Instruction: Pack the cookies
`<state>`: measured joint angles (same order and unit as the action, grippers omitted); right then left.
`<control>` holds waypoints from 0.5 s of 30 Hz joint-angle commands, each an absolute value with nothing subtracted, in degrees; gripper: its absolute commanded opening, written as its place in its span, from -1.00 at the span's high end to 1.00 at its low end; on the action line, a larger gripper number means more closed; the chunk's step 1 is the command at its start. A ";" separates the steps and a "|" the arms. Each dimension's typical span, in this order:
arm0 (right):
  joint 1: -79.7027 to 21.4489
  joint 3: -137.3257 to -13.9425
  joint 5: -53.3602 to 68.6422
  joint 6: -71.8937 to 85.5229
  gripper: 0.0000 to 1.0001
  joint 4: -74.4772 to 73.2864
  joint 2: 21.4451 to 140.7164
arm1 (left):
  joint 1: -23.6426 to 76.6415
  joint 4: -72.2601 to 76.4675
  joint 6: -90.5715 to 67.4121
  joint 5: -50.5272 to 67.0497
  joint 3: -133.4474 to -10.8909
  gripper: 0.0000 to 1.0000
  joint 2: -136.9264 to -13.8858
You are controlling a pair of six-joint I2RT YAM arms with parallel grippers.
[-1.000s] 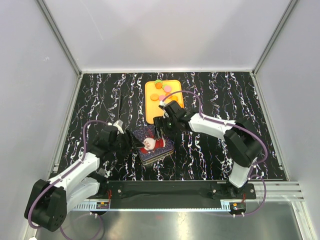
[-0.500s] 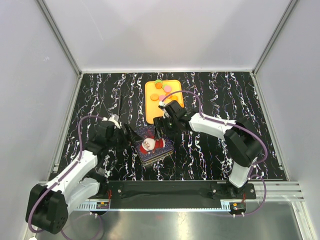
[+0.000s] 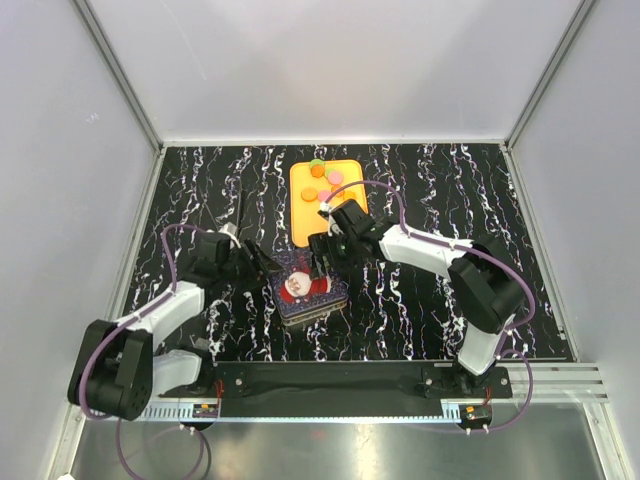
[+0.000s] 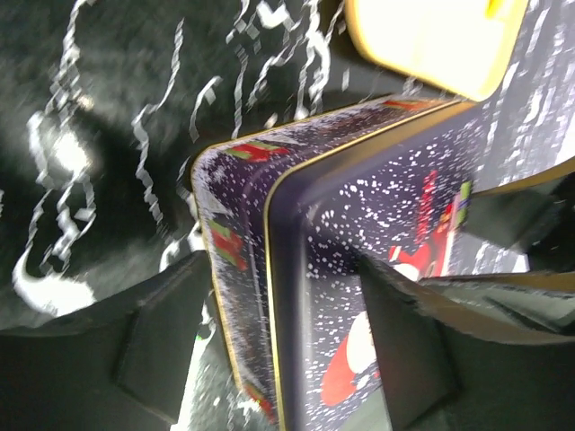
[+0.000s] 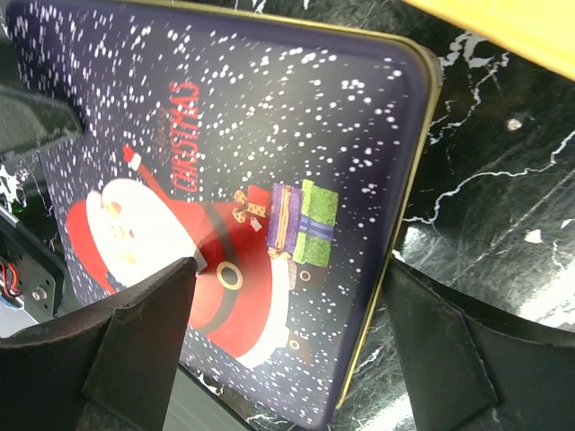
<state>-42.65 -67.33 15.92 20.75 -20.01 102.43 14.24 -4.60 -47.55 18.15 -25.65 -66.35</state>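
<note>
A dark blue Christmas tin with a Santa lid lies shut at the table's middle. The cookies, small orange, pink and green discs, lie on a yellow-orange tray behind it. My left gripper is open at the tin's left edge. In the left wrist view the left gripper straddles the tin's side wall, with one finger outside and one over the lid. My right gripper is open over the tin's far edge. In the right wrist view the right gripper spans the lid's rim.
The tray's near edge shows in the left wrist view and in the right wrist view, close behind the tin. The tabletop is black marble. White walls enclose the table on three sides.
My left gripper has moved away from the base, up along the tin's left side toward its far-left corner. My right gripper has shifted only slightly. The tin has stayed put.
</note>
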 commanded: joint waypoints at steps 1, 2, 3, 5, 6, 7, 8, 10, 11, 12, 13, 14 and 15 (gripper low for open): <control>-42.71 -67.50 17.58 20.65 -0.81 -19.08 103.01 | 14.15 3.14 -48.60 16.79 -23.65 -0.33 -69.69; -42.63 -67.41 17.84 21.09 -0.81 -18.72 103.18 | 14.15 4.12 -49.39 16.87 -23.21 -0.19 -71.09; -42.71 -67.24 18.62 21.18 -0.80 -17.94 103.27 | 14.15 4.83 -49.83 16.87 -22.86 -0.13 -71.71; -42.71 -66.45 19.51 21.88 -0.80 -16.45 103.62 | 14.24 6.85 -50.80 17.14 -21.71 -0.08 -72.94; -42.71 -66.10 20.12 22.15 -0.80 -16.17 103.97 | 14.41 7.29 -51.06 16.62 -21.19 -0.04 -73.21; -42.63 -65.83 20.39 22.15 -0.79 -15.74 103.97 | 14.68 7.56 -51.06 16.26 -20.83 -0.02 -73.30; -42.63 -65.83 20.74 22.32 -0.79 -15.56 104.24 | 14.68 7.73 -51.24 16.17 -20.48 -0.01 -73.56; -42.63 -65.48 21.36 22.59 -0.78 -14.68 104.59 | 15.72 8.35 -51.68 15.21 -19.69 0.09 -74.18; -42.63 -65.39 21.53 22.67 -0.78 -14.42 104.76 | 16.08 8.70 -52.20 14.94 -19.34 0.13 -74.44; -42.63 -65.39 21.79 22.68 -0.78 -14.41 104.85 | 16.43 8.96 -52.47 14.42 -19.07 0.17 -74.70; -42.63 -65.30 21.88 22.59 -0.78 -14.24 104.85 | 17.22 9.49 -52.73 14.07 -18.46 0.27 -75.14; -42.71 -65.30 21.88 22.59 -0.78 -14.24 104.85 | 17.66 9.75 -53.08 13.71 -18.28 0.31 -75.23; -42.63 -65.30 21.88 22.59 -0.78 -14.33 104.68 | 18.01 10.10 -53.26 13.36 -17.85 0.33 -75.41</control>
<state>-41.15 -66.30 16.80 22.09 -18.31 102.76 15.42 14.48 -52.18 16.43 -21.37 -71.90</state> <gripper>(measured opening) 0.895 0.543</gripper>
